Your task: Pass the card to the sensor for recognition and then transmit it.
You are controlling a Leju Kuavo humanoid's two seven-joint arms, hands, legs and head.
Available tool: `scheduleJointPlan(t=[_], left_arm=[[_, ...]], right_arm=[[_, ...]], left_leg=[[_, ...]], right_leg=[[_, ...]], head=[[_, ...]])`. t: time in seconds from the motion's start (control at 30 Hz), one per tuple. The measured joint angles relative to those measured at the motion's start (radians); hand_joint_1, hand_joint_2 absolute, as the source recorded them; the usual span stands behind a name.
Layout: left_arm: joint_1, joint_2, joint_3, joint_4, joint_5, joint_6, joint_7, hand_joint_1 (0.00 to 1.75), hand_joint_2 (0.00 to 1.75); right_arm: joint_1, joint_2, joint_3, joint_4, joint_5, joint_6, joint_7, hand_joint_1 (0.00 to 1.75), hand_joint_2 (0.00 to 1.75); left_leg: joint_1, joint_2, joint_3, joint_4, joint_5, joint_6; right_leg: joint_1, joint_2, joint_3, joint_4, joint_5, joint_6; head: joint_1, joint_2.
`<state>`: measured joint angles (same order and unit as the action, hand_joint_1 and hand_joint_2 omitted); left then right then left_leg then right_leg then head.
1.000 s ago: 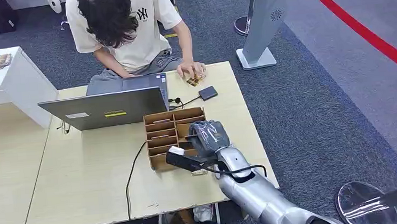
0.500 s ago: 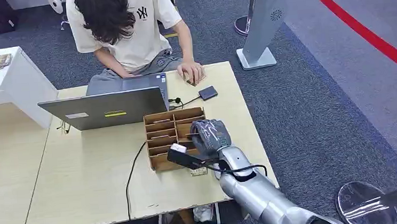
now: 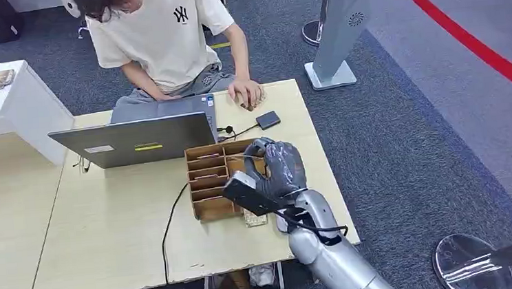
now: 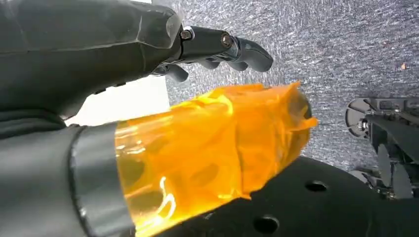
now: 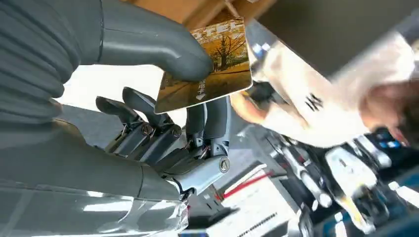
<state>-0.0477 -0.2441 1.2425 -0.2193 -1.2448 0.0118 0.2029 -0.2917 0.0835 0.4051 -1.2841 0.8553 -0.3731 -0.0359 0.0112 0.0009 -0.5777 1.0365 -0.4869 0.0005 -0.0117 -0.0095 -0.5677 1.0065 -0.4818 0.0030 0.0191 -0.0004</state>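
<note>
My right hand (image 3: 278,174) pinches the yellow tree-printed card (image 5: 207,69) between thumb and fingers above the brown cardboard divider box (image 3: 215,168), probably lifted clear for the small black sensor (image 3: 268,120) beyond it.

Head camera sits high, tilted forward and down over the tabletop (image 3: 108,232), taking in the seated person (image 3: 162,34) beyond it. Right wrist camera rides close behind the right hand (image 5: 163,123), turned, catching that same person, blurred. Left wrist camera, tight behind the left hand (image 4: 123,44), seems to face carpet (image 4: 321,44).
</note>
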Motion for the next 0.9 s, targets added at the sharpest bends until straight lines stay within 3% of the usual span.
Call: scheduleJointPlan(t=[0.33,0.9], left_arm=[[0.003,-0.005,0.016,-0.002,0.003,0.004,-0.005,0.0,0.0],[0.003,-0.003,0.016,-0.002,-0.019,0.002,-0.006,0.0,0.0]], right_arm=[[0.083,-0.008,-0.033,-0.22,-0.003,-0.035,-0.02,1.75,1.75],[0.077,-0.018,-0.043,-0.233,0.005,-0.027,-0.038,1.75,1.75]], left_leg=[[0.0,0.0,0.0,0.0,0.0,0.0],[0.0,0.0,0.0,0.0,0.0,0.0]], right_leg=[[0.0,0.0,0.0,0.0,0.0,0.0],[0.0,0.0,0.0,0.0,0.0,0.0]], head=[[0.0,0.0],[0.0,0.0]])
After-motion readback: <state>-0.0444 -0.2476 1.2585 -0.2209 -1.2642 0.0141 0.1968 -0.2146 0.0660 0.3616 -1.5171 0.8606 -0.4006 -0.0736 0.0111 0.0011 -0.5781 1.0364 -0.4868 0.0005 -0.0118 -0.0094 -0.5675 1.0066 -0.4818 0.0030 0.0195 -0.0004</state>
